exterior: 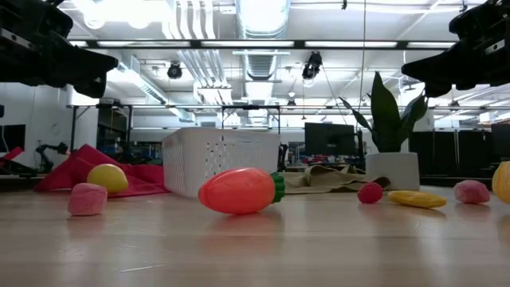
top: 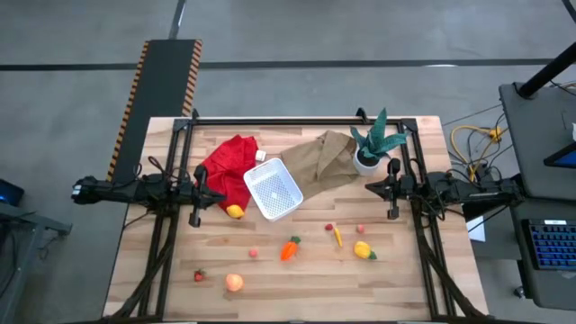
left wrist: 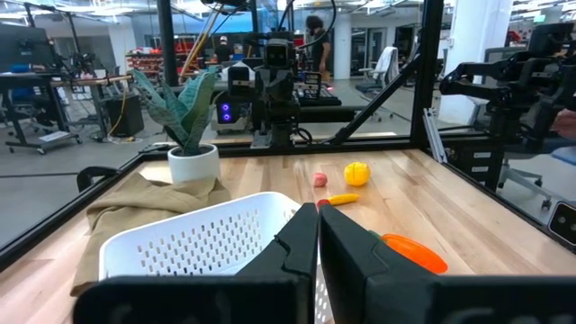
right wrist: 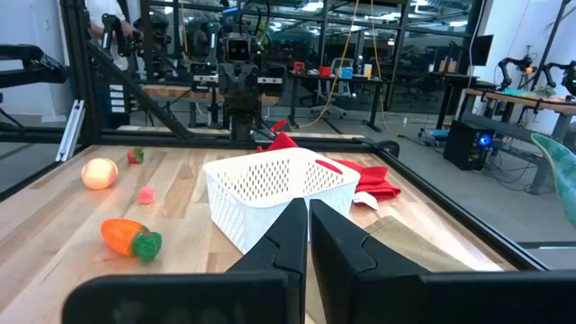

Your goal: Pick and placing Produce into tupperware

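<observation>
The white tupperware (top: 274, 191) sits near the middle of the wooden tabletop (top: 405, 279), tilted diagonally in the high view, with nothing visible inside it. One corner of it lies against the red cloth (top: 228, 165), and the brown cloth lies just beside its far side. A green potted plant (top: 373, 146) stands next to the brown cloth. The produce is scattered on the bare wood, all of it outside the container: a yellow lemon (top: 235, 211) touches the edge of the cloth just beside the tupperware, the orange carrot (top: 289, 248) with its green top lies on its side in front of it, and a small pink piece (top: 254, 253) rests near the carrot. Farther toward the front edge are a tiny red berry (top: 199, 275) and the peach-orange ball (top: 234, 283). On the right side lie a yellow bell pepper, a small banana, a red berry (top: 329, 227) and another pink piece (top: 360, 229). The left gripper (top: 195, 219) hangs above the tabletop's left side, beside the cloth, its jaws pressed together on nothing. The right gripper (top: 392, 212) hangs above the right side, near the plant, its jaws likewise together and holding nothing. Both are well apart from the produce.
</observation>
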You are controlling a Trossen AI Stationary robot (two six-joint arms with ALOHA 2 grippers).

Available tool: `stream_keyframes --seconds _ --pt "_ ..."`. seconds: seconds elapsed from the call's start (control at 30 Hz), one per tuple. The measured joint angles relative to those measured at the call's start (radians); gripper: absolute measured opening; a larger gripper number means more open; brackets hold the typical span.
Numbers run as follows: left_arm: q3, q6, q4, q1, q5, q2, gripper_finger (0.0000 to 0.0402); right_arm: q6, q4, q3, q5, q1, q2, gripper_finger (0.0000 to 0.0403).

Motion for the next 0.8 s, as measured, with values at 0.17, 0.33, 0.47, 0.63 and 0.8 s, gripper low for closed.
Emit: stream_keyframes --seconds 0.17,0.33,0.47,0.63,0.8 --pt "0.000 0.000 0.000 0.000 0.001 0.000 0.0000 0.000 0.000 0.000 0.000 0.000 0.000 0.0009" --pt "0.000 0.000 0.000 0.000 0.001 0.000 0.0000 0.000 0.000 0.000 0.000 0.000 0.000 0.0009" --pt "0.000 0.000 0.000 0.000 0.001 0.000 0.0000 0.000 0.000 0.000 0.000 0.000 0.000 0.0009" --pt "0.000 0.000 0.000 0.000 -0.002 0.000 0.0000 0.000 0.001 0.000 0.000 0.000 0.000 0.0009" --pt "0.000 0.000 0.000 0.000 -0.002 0.000 0.0000 0.001 0.009 0.000 0.000 0.000 0.000 0.0009"
